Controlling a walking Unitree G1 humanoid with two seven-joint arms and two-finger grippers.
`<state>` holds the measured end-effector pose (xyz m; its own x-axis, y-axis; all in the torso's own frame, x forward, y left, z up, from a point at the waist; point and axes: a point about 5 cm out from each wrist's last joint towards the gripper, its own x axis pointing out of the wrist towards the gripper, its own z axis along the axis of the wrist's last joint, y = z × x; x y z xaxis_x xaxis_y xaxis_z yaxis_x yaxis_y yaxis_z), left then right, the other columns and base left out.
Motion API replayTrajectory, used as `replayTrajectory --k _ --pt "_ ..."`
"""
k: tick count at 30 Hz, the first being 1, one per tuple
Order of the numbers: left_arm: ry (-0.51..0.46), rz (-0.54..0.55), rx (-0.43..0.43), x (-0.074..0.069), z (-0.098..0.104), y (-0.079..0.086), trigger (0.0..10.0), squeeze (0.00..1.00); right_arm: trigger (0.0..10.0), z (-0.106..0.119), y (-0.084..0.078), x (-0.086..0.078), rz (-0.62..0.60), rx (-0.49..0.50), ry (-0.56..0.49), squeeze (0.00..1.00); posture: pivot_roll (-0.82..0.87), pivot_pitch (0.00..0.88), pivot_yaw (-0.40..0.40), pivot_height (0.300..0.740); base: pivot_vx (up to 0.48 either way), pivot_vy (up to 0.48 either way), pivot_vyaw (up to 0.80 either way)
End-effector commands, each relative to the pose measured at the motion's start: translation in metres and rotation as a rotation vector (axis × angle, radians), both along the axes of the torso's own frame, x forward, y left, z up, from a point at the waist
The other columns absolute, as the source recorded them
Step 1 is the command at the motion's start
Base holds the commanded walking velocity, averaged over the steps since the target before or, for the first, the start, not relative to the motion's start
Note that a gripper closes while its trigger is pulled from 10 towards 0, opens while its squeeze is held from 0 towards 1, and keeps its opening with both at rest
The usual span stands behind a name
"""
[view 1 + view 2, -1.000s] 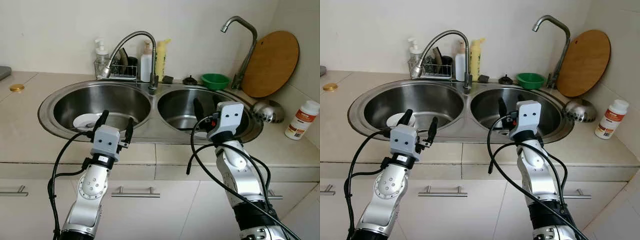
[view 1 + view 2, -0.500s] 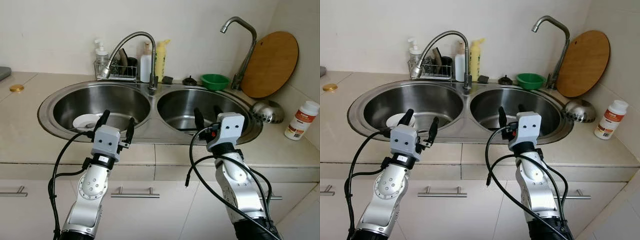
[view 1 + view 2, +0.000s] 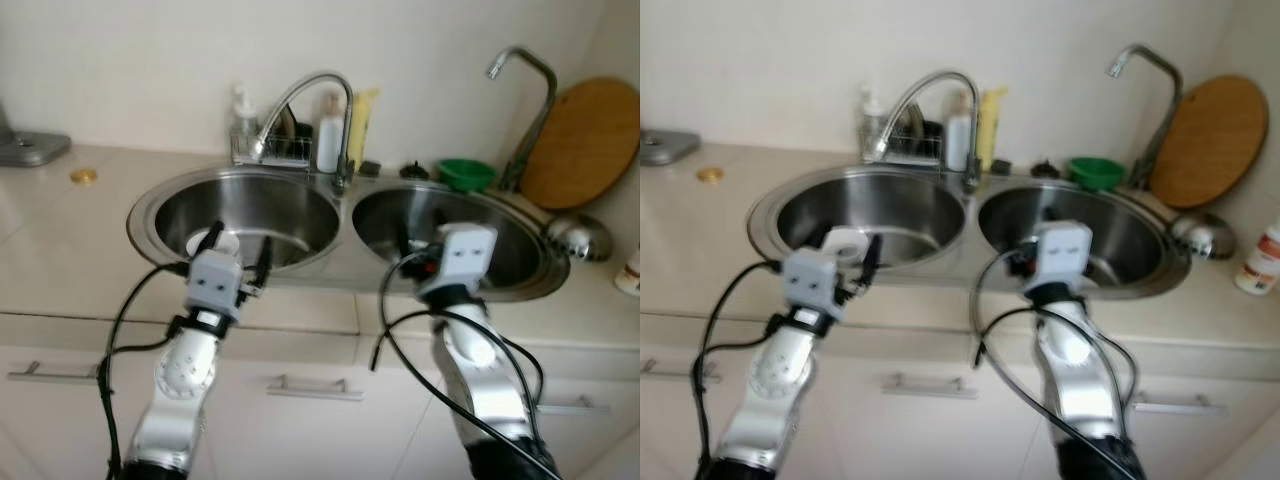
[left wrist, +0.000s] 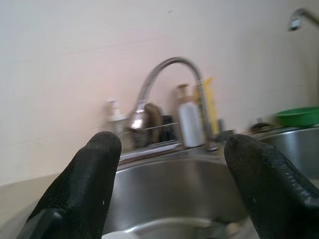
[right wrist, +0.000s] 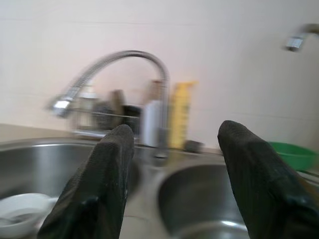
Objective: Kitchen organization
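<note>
A steel double sink (image 3: 345, 215) is set in the beige counter. A white bowl (image 3: 212, 242) lies in its left basin, and a green bowl (image 3: 466, 174) stands behind the right basin. My left gripper (image 3: 240, 243) hangs open over the front rim of the left basin, just short of the white bowl. My right gripper (image 3: 420, 236) is open over the front rim of the right basin. Both hold nothing. In the wrist views the left fingers (image 4: 92, 179) and the right fingers (image 5: 107, 169) frame the curved faucet (image 4: 167, 74). The picture is blurred.
A wire rack with soap bottles (image 3: 335, 140) stands behind the sink, with a second tap (image 3: 525, 70) and a round wooden board (image 3: 585, 140) at the back right. A steel ladle bowl (image 3: 572, 235) lies to the right. A gold lid (image 3: 83, 176) sits on the left counter. Cabinet handles (image 3: 310, 385) run below.
The whole picture has shifted right and blurred, so the camera has moved. The right arm moved left toward the middle of the sink. Both grippers stay open.
</note>
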<state>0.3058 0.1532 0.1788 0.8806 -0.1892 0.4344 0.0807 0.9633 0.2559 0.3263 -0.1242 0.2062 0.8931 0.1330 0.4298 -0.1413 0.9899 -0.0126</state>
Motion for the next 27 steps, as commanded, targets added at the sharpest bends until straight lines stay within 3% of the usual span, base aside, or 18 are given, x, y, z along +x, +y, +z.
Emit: replayTrajectory --k 1,8,11,17,24,27 --pt "-0.018 -0.029 0.002 0.0001 0.0057 -0.0073 10.0 0.0 10.0 0.0043 -0.0092 -0.0017 -0.031 -0.007 -0.018 0.0 -0.01 0.0 -0.065 0.74 0.0 0.48 0.0" --pt "-0.022 -0.029 0.006 -0.0003 0.0063 -0.0071 10.0 0.0 10.0 0.002 -0.0095 0.0008 -0.044 -0.008 0.014 0.0 -0.01 0.0 -0.066 0.74 0.0 0.48 0.0" --pt "-0.028 -0.028 0.002 -0.0006 0.0069 -0.0068 10.0 0.0 10.0 0.0018 -0.0101 0.001 -0.045 0.003 0.019 0.0 -0.01 0.0 -0.066 0.74 0.0 0.271 -0.8" --pt "-0.043 -0.029 0.023 -0.0014 0.0077 -0.0083 10.0 0.0 10.0 0.003 -0.0117 -0.0007 -0.048 0.005 0.005 0.0 -0.01 0.0 -0.064 0.74 0.0 0.0 -0.8" --pt "-0.048 -0.034 0.036 -0.0017 0.0078 -0.0095 10.0 0.0 10.0 0.0046 -0.0125 -0.0023 -0.059 0.007 -0.012 0.0 -0.01 0.0 -0.061 0.74 0.0 0.0 0.0" --pt "-0.053 -0.033 0.04 -0.0018 0.0084 -0.0095 10.0 0.0 10.0 0.0048 -0.0127 -0.0029 -0.059 0.009 -0.018 0.0 -0.01 0.0 -0.062 0.74 0.0 0.0 -0.8"
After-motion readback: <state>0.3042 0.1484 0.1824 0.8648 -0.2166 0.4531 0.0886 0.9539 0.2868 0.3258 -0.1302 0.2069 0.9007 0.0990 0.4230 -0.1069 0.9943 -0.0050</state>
